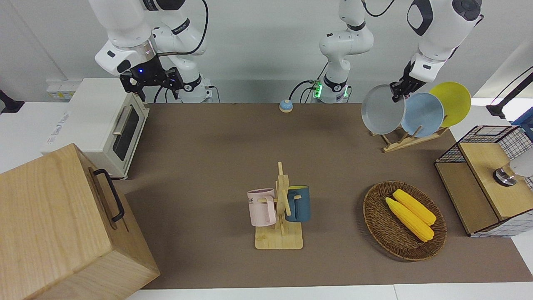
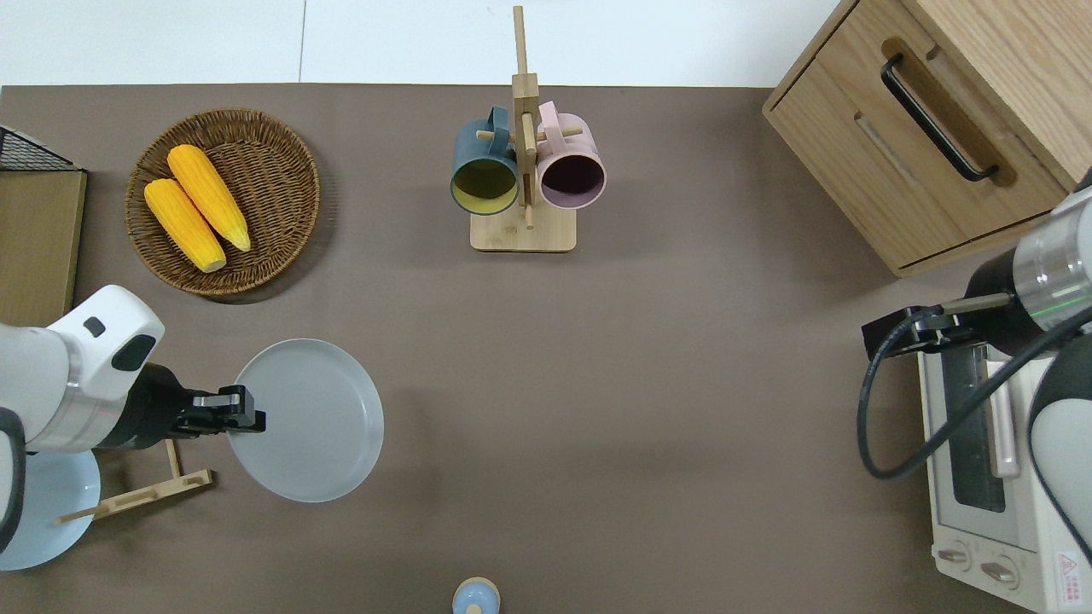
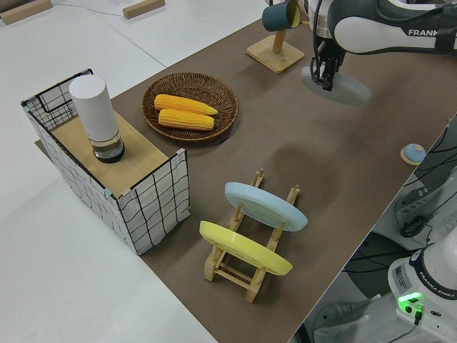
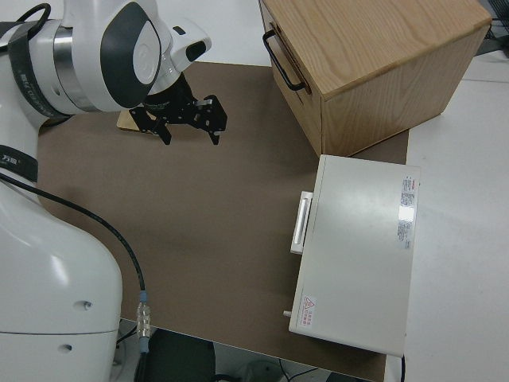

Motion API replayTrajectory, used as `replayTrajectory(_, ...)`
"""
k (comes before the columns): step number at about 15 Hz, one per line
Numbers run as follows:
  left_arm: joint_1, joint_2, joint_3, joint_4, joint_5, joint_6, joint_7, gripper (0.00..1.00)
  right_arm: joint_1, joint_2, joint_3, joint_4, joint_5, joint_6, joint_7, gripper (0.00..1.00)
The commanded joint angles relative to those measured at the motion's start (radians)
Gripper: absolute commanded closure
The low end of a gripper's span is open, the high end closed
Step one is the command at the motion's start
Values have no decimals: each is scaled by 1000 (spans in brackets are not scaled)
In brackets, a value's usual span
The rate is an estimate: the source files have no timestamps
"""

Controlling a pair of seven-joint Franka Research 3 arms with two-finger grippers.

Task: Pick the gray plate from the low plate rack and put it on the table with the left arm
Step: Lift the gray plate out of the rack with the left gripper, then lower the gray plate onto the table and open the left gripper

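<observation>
My left gripper (image 2: 247,419) is clamped on the rim of the gray plate (image 2: 309,419), at the lower left of the overhead view. The plate hangs clear of the low plate rack (image 2: 136,495), over bare table (image 2: 648,384). 2 plates stand in the rack: the light blue plate (image 1: 424,114) and the yellow plate (image 1: 454,102). My right arm is parked, its gripper (image 4: 191,127) spread wide and empty.
</observation>
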Motion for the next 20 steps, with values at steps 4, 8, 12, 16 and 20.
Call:
replayTrajectory(4,6,33,31,-163,-197,161,322,984,-23,-2,21,7,-6,-11,12,17)
replayTrajectory(8,46,59,35,-244,-266,221,515,984,-23,-2,21,7,-6,-11,12,17)
replayTrajectory(12,49,111,35,-251,-268,224,571,953,-23,-2,21,6,-6,-11,12,17)
replayTrajectory(16,47,153,35,-251,-266,233,606,930,-23,-2,21,7,-6,-11,12,17)
replayTrajectory(20,47,162,35,-251,-259,233,620,823,-23,-2,21,7,-6,-11,12,17)
